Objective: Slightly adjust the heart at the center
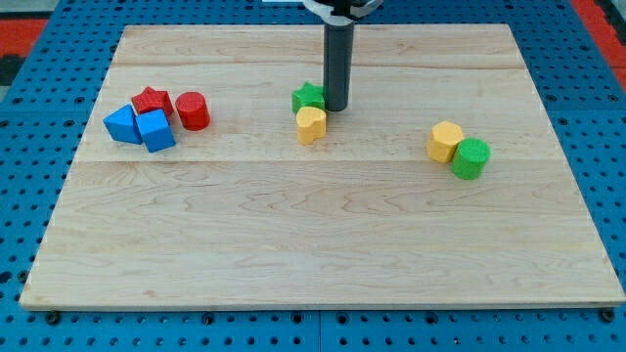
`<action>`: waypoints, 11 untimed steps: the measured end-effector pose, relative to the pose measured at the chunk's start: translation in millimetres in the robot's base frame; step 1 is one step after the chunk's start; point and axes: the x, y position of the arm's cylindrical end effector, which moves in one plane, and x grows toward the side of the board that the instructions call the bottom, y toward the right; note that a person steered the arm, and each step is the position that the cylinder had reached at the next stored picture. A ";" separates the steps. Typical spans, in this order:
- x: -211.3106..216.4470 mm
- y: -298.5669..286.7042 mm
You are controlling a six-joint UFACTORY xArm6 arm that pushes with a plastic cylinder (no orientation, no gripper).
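Note:
A yellow heart [310,124] lies near the middle of the wooden board [323,235], touching a green star [307,97] just above it. My tip [335,108] stands right beside the green star on its right side and just up and right of the yellow heart, close to it; I cannot tell whether it touches the heart.
At the view's left sit a red star [152,100], a red cylinder [193,110] and two blue blocks [122,123] [155,129] bunched together. At the view's right a yellow hexagon [445,141] touches a green cylinder [470,157].

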 end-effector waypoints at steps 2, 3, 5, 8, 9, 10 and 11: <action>3.9 -50.6; 8.2 -119.9; 8.1 9.4; 85.6 1.1; 40.9 -9.1; 68.7 13.3; 137.2 92.3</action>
